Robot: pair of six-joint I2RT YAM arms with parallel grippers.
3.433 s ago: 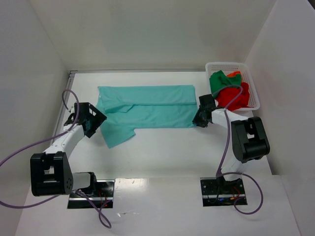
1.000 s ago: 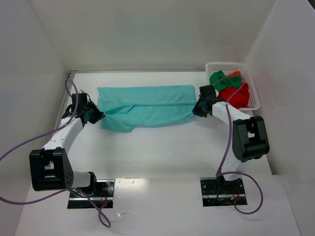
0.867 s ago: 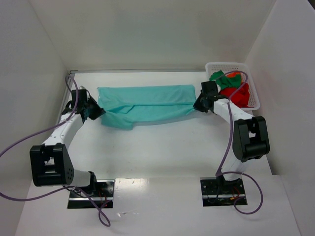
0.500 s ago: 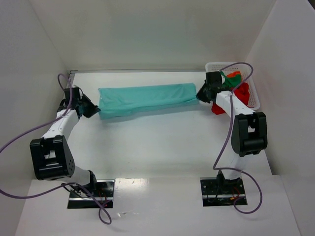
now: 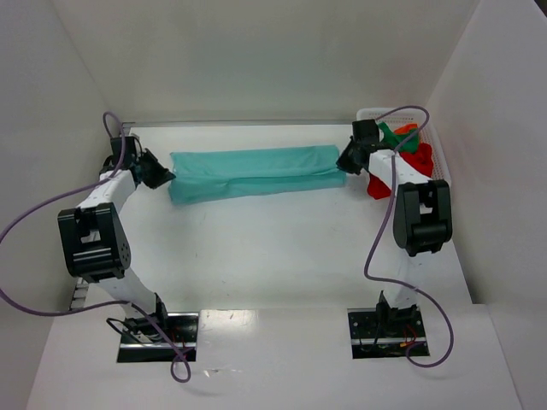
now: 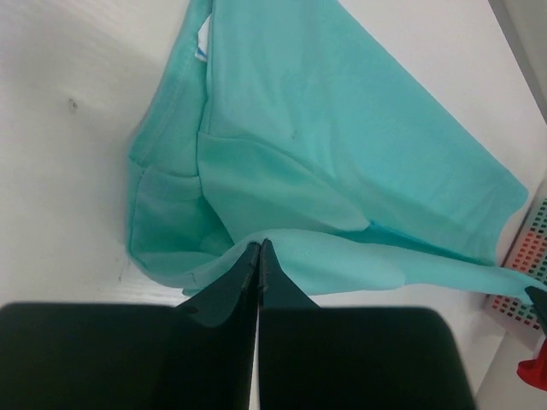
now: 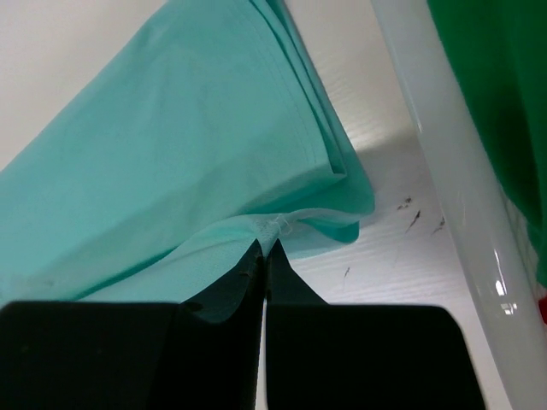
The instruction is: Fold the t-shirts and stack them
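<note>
A teal t-shirt [image 5: 253, 171] lies folded into a long band across the far part of the table. My left gripper [image 5: 162, 176] is at its left end, shut on a fold of the teal cloth [image 6: 256, 248]. My right gripper [image 5: 344, 164] is at its right end, shut on the teal hem [image 7: 267, 243]. The layered edge of the shirt [image 7: 325, 145] shows in the right wrist view. Green [image 5: 391, 137], red [image 5: 419, 158] and orange [image 5: 408, 128] t-shirts are heaped in the basket.
A white lattice basket [image 5: 373, 114] stands at the far right, its rim [image 7: 427, 145] close beside my right gripper. A red shirt [image 5: 379, 184] hangs over its near side. Walls enclose the table on three sides.
Both grippers have carried the near edge of the teal shirt away from me and over its far part, turning the wide shirt into a narrow band. Both arms now reach far back.
</note>
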